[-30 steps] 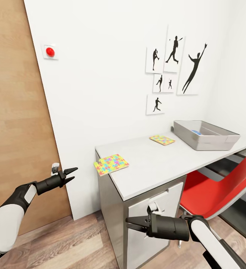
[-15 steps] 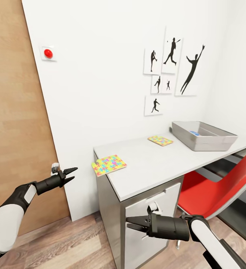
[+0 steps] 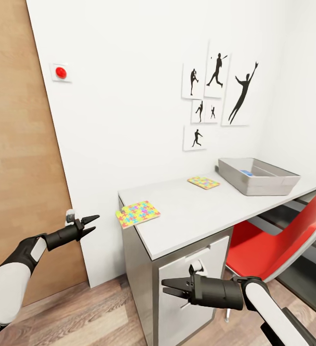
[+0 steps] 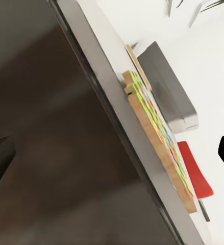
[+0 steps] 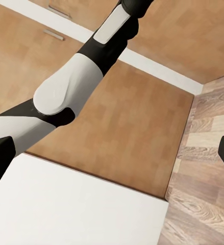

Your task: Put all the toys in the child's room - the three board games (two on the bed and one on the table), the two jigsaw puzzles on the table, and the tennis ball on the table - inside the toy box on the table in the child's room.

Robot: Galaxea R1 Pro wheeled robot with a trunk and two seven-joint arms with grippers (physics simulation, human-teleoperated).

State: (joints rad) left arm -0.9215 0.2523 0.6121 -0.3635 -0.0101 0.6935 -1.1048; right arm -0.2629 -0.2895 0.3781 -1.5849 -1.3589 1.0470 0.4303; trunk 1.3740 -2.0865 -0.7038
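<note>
On the white-topped table [image 3: 191,216] one jigsaw puzzle [image 3: 137,213] overhangs the left edge, and it appears edge-on in the left wrist view [image 4: 157,138]. The other jigsaw puzzle [image 3: 203,182] lies further back. The grey toy box [image 3: 268,185] stands at the far right of the table, with a bit of blue [image 3: 246,172] showing inside. My left gripper [image 3: 94,223] hangs open and empty left of the table, below its top. Low in front of the drawers, my right gripper [image 3: 163,287] is open and empty too. The tennis ball and the bed are out of view.
A red chair [image 3: 278,240] is tucked under the table on the right. A wooden door [image 3: 18,168] stands at the left and a white wall with framed silhouettes [image 3: 215,91] rises behind the table. White drawers [image 3: 196,269] sit just behind my right gripper. The floor is wood.
The whole picture has shifted slightly, so the camera has moved. Both grippers keep their pose and stay open, and nothing on the table has moved.
</note>
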